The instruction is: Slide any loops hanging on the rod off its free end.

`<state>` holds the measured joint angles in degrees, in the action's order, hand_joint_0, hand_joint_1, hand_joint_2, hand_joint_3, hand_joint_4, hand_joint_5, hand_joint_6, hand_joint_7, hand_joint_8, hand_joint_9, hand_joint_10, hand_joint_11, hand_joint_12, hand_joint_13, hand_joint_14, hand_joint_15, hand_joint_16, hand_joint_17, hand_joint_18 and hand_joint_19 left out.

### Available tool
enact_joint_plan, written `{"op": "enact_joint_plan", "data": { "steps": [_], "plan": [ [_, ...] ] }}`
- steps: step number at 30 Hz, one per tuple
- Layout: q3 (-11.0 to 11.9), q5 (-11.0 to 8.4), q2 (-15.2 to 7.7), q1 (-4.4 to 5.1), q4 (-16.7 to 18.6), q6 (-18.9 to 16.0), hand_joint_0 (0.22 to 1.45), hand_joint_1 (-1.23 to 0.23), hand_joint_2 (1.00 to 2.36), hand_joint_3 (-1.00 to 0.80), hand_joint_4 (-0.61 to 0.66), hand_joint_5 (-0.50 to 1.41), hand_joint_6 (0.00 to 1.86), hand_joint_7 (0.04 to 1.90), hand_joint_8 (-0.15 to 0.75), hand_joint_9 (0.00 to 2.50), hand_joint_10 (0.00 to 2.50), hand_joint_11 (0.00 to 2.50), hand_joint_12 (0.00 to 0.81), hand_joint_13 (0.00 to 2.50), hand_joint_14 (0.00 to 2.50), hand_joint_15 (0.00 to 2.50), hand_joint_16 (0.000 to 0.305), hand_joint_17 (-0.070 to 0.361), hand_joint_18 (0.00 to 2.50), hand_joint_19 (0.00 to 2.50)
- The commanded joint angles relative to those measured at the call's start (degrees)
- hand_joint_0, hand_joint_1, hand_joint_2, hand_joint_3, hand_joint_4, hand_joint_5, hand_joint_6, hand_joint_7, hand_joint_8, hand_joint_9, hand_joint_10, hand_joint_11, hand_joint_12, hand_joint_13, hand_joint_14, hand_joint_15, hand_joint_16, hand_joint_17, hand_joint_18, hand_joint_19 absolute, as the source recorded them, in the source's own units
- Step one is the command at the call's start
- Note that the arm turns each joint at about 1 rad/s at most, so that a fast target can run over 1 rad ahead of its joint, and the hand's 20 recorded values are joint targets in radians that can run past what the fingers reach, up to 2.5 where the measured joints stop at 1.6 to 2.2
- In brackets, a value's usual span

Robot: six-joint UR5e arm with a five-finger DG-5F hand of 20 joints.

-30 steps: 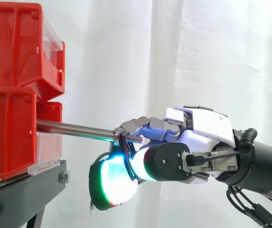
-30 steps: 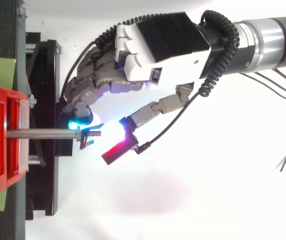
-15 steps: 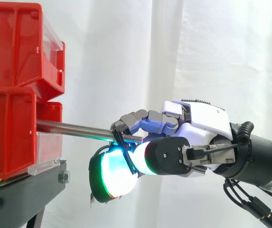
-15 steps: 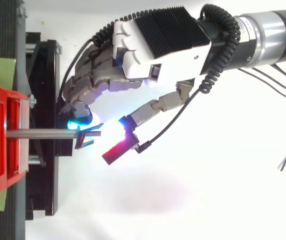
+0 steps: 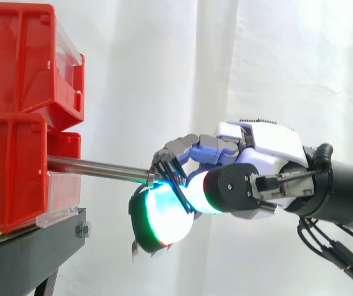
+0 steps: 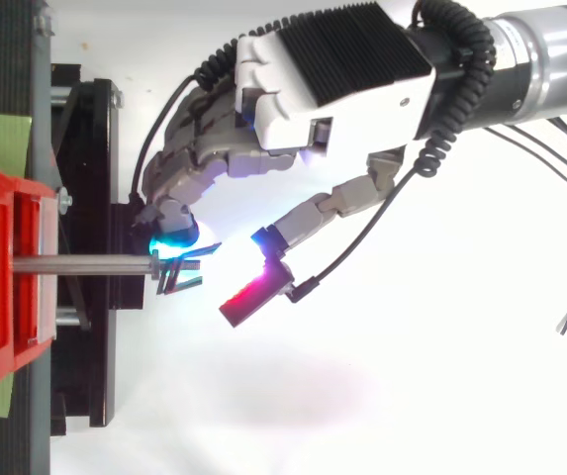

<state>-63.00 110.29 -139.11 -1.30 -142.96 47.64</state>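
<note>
As seen at far left, red bins (image 5: 13,176): stacked two high on a black stand (image 5: 34,243), before a white curtain (image 5: 158,68).
Rod (image 5: 96,166): plain metal, sticking out level from the lower bin toward the right, bare along its visible length.
Loops (image 6: 178,278): thin and dark, bunched at the rod's free end, on the threaded tip in the top view; not yet off.
Hand (image 5: 259,163): reaching in from the right, fingers curled over the rod's tip and apparently hooked round the loops; glowing fingertips (image 5: 164,219) just below the tip.
Done so far: loops sitting at the very end, so most of the slide judged complete.
Left to do: one last short pull rightward, clear of the tip; possibly a check for any loop snagged on the thread.
</note>
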Motion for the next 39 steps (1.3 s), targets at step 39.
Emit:
{"op": "enact_joint_plan", "data": {
  "steps": [39],
  "plan": [
    [-0.4, -5.17, 9.8, -0.81, -34.1, -4.0, 0.64, -0.74, 1.01, -0.37, 0.02, -0.22, 0.91, 0.86, 0.26, 0.82, 0.01, 0.35, 0.274, 0.84, 0.01, 0.18, 0.038, 0.086, 0.8, 0.35]
  ]
}}
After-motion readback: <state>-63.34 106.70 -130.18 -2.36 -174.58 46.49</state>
